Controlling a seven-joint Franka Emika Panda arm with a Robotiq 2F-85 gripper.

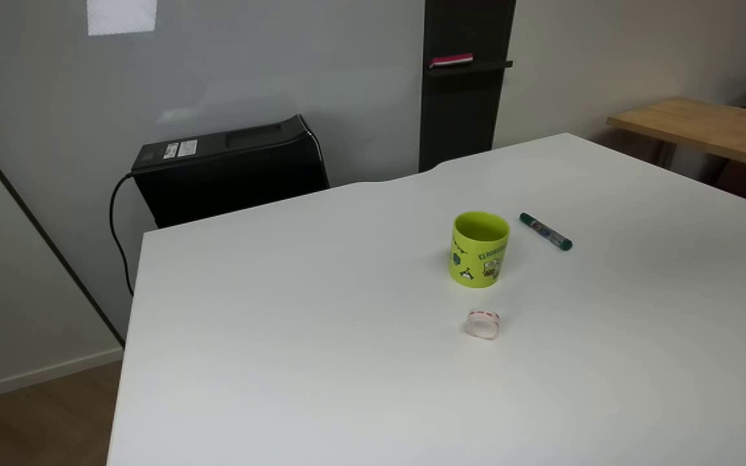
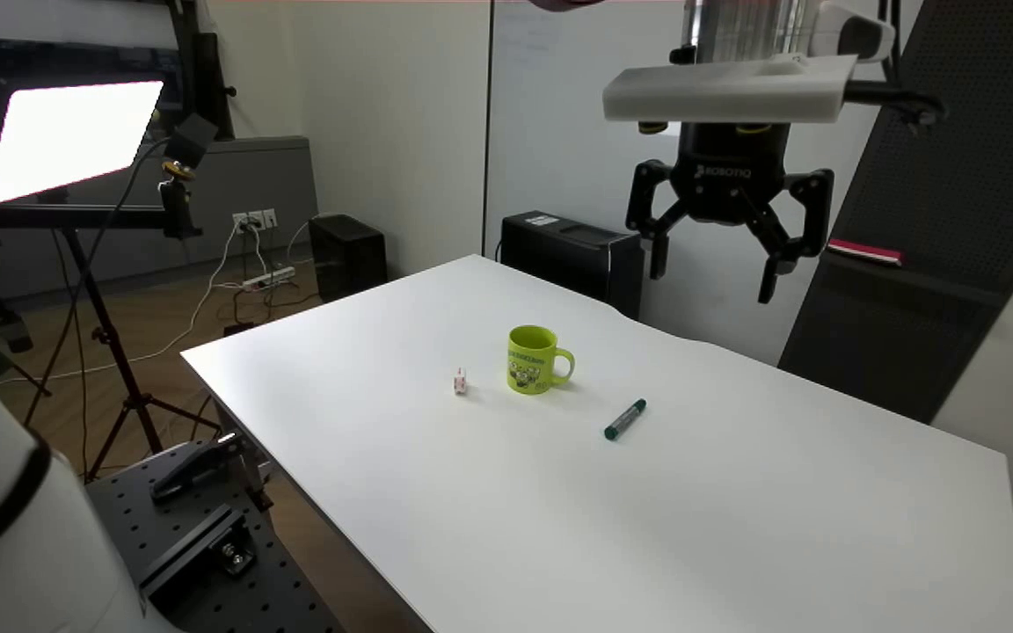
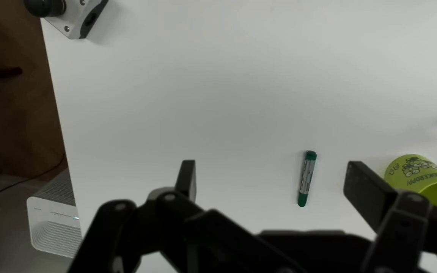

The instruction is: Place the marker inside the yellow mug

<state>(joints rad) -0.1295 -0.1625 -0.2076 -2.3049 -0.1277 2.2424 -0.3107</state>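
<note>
The marker is a short silver pen with dark green ends. It lies flat on the white table beside the mug, and also shows in an exterior view and the wrist view. The yellow mug is yellow-green with a printed side and stands upright; its handle shows in an exterior view. In the wrist view the mug is partly hidden behind a finger. My gripper is open and empty, high above the table. In the wrist view the marker appears between the open fingers.
A small clear-white roll with red marks stands near the mug; it shows in an exterior view too. The white table has a wavy far edge. A metal device with a black knob sits at a table corner.
</note>
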